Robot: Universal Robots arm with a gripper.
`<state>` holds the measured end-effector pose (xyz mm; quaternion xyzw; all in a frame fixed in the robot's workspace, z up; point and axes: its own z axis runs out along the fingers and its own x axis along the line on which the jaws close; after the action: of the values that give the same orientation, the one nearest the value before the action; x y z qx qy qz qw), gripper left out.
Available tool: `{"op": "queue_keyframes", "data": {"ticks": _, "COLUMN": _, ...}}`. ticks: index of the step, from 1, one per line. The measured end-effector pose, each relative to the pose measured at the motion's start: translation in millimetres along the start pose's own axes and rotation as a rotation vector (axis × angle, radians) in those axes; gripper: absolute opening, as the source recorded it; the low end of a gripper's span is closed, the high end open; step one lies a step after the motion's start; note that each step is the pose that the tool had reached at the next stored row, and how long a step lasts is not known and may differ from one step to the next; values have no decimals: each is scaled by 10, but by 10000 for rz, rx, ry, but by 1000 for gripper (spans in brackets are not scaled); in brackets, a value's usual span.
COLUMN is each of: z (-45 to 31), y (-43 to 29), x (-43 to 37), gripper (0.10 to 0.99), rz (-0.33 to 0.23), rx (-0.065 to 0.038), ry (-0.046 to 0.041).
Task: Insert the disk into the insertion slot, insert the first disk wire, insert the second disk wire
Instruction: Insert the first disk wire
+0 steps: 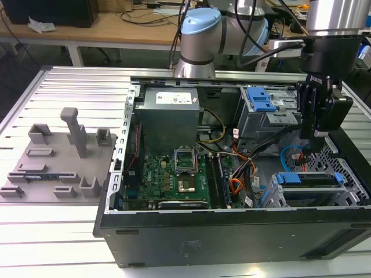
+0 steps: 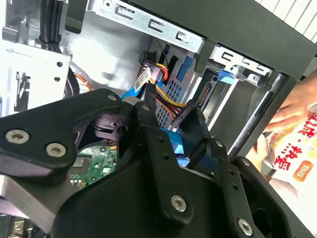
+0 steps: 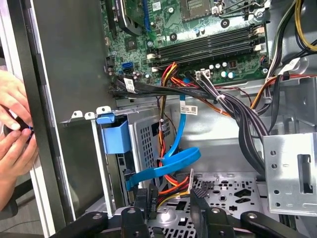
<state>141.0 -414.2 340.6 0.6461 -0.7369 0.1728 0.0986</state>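
In the exterior view the disk (image 1: 307,179), in its blue carrier, sits inside the insertion slot (image 1: 277,200), a grey metal cage at the case's front corner on the exterior view's right. My gripper (image 1: 316,138) hangs just behind that cage, low inside the case. In both wrist views its fingers stand well apart, one of them beside a black connector (image 2: 185,115) that ends a bundle of yellow, red and orange wires (image 3: 171,191); the gripper (image 3: 171,198) is mostly open, not shut on this disk wire. A blue flat cable (image 3: 168,168) loops loose beside it, also seen in the exterior view (image 1: 288,155).
The open computer case holds a motherboard (image 1: 174,176), a power supply (image 1: 168,121) and a larger bay with a blue latch (image 1: 261,101). A black cable bundle (image 3: 233,106) crosses nearby. A person's hands (image 3: 15,131) rest outside the case wall. A grey fixture plate (image 1: 58,165) lies on the exterior view's left.
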Motion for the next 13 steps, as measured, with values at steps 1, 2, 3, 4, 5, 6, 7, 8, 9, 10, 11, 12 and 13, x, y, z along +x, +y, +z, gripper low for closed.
{"op": "queue_keyframes", "data": {"ticks": 1, "z": -1, "y": -3, "x": -3, "gripper": 471, "rz": -5, "rx": -5, "ry": 3}}
{"op": "queue_keyframes", "data": {"ticks": 2, "z": -1, "y": -7, "x": -4, "gripper": 471, "rz": -11, "rx": -20, "ry": 4}}
{"op": "queue_keyframes", "data": {"ticks": 3, "z": -1, "y": -12, "x": -6, "gripper": 471, "rz": -18, "rx": -37, "ry": 6}}
{"op": "queue_keyframes", "data": {"ticks": 4, "z": -1, "y": -15, "x": -8, "gripper": 471, "rz": -25, "rx": -53, "ry": 8}}
{"op": "queue_keyframes", "data": {"ticks": 5, "z": 0, "y": -15, "x": -8, "gripper": 471, "rz": -26, "rx": -63, "ry": 10}}
{"op": "queue_keyframes", "data": {"ticks": 6, "z": 0, "y": -15, "x": -8, "gripper": 471, "rz": -27, "rx": -66, "ry": 11}}
{"op": "queue_keyframes", "data": {"ticks": 7, "z": 0, "y": -16, "x": -8, "gripper": 471, "rz": -31, "rx": -70, "ry": 13}}
{"op": "queue_keyframes", "data": {"ticks": 8, "z": 1, "y": -17, "x": -9, "gripper": 471, "rz": -35, "rx": -75, "ry": 12}}
{"op": "queue_keyframes", "data": {"ticks": 9, "z": 1, "y": -18, "x": -10, "gripper": 471, "rz": -35, "rx": -78, "ry": 11}}
{"op": "queue_keyframes", "data": {"ticks": 10, "z": 1, "y": -18, "x": -10, "gripper": 471, "rz": -35, "rx": -80, "ry": 12}}
{"op": "queue_keyframes", "data": {"ticks": 11, "z": 1, "y": -18, "x": -10, "gripper": 471, "rz": -35, "rx": -81, "ry": 12}}
{"op": "queue_keyframes", "data": {"ticks": 12, "z": 1, "y": -18, "x": -10, "gripper": 471, "rz": -35, "rx": -81, "ry": 12}}
{"op": "queue_keyframes", "data": {"ticks": 13, "z": 1, "y": -18, "x": -10, "gripper": 471, "rz": -36, "rx": -81, "ry": 12}}
